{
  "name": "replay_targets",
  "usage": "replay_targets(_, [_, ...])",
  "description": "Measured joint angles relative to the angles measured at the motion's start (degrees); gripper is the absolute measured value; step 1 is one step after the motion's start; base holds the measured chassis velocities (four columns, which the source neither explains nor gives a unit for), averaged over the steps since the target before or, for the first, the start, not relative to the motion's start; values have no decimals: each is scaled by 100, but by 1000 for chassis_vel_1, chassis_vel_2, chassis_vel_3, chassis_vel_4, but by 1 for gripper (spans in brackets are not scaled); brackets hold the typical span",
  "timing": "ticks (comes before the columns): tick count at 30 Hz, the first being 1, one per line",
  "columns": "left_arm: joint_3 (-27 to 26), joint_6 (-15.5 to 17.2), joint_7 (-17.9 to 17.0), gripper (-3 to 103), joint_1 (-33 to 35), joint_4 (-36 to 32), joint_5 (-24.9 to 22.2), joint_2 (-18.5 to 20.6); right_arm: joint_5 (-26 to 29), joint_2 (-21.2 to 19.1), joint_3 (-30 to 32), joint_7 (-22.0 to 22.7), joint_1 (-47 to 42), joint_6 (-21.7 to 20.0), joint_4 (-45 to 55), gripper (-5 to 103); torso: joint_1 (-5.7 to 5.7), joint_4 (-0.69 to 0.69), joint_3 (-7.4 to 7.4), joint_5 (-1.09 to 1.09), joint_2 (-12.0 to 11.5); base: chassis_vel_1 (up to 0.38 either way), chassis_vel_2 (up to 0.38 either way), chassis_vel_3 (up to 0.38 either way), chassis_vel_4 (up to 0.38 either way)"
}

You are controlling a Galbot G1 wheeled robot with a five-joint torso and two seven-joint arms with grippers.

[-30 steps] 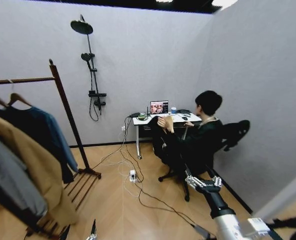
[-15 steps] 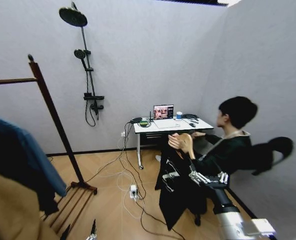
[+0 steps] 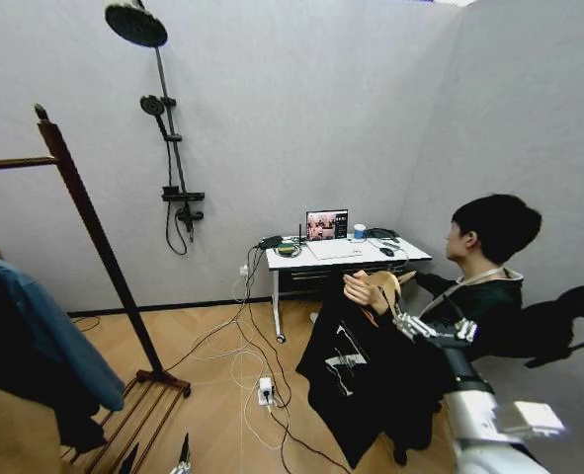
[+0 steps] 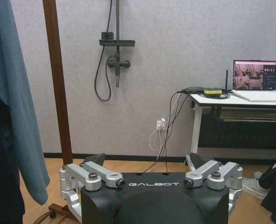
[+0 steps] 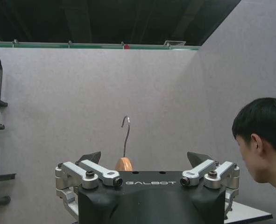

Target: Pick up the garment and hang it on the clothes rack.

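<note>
Camera moved forward since a second ago: person's hand (image 3: 368, 291) now offers the garment (image 3: 356, 380) near right gripper (image 3: 432, 331), jaws spread, empty (handover pending). Clothes rack (image 3: 84, 212) far left; left gripper (image 4: 152, 179) open, idle.

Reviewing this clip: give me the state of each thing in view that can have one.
garment: on its hanger, held up by a person's hand, not on the rack.
clothes rack: upright, other clothes hanging on it.
right gripper: open, beside the hanger.
left gripper: open, low, holding nothing.
laptop: screen lit.
</note>
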Motion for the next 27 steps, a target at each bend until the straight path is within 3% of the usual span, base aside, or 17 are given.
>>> replay_targets(7, [0, 0, 0, 100, -1, 0, 0, 0, 479, -390, -92, -120, 497, -232, -490, 103, 9, 1, 3, 0, -4, 0, 0, 0, 0])
replay_targets(10, [0, 0, 0, 100, -1, 0, 0, 0, 510, -541, -208, -232, 691, -259, -655, 100, 9, 1, 3, 1, -5, 0, 0, 0, 0])
replay_targets(12, [0, 0, 0, 100, -1, 0, 0, 0, 494, -673, -305, -382, 887, -257, -828, 91, 8, 0, 2, 0, -4, 0, 0, 0, 0])
replay_targets(14, [0, 0, 0, 100, -1, 0, 0, 0, 448, -719, -342, -437, 960, -240, -898, 91, 8, 1, 2, 0, -4, 0, 0, 0, 0])
replay_targets(15, [0, 0, 0, 100, -1, 0, 0, 0, 327, -788, -397, -506, 1096, -186, -1030, 80, 8, 1, 2, -1, -4, 0, 0, 0, 0])
replay_targets(17, [0, 0, 0, 100, -1, 0, 0, 0, 301, -802, -406, -515, 1131, -173, -1061, 80, 8, 1, 2, 0, -4, 0, 0, 0, 0])
replay_targets(18, [0, 0, 0, 100, -1, 0, 0, 0, 210, -826, -426, -525, 1239, -140, -1148, 70, 8, 1, 2, 0, -4, 0, 0, 0, 0])
replay_targets(26, [0, 0, 0, 100, -1, 0, 0, 0, 81, -775, -433, -511, 1279, 99, -1324, 48, 7, 1, 2, 0, -4, 0, 0, 0, 0])
replay_targets(27, [0, 0, 0, 100, -1, 0, 0, 0, 38, -742, -433, -510, 1279, 181, -1355, 37, 7, 0, 2, 0, -4, 0, 0, 0, 0])
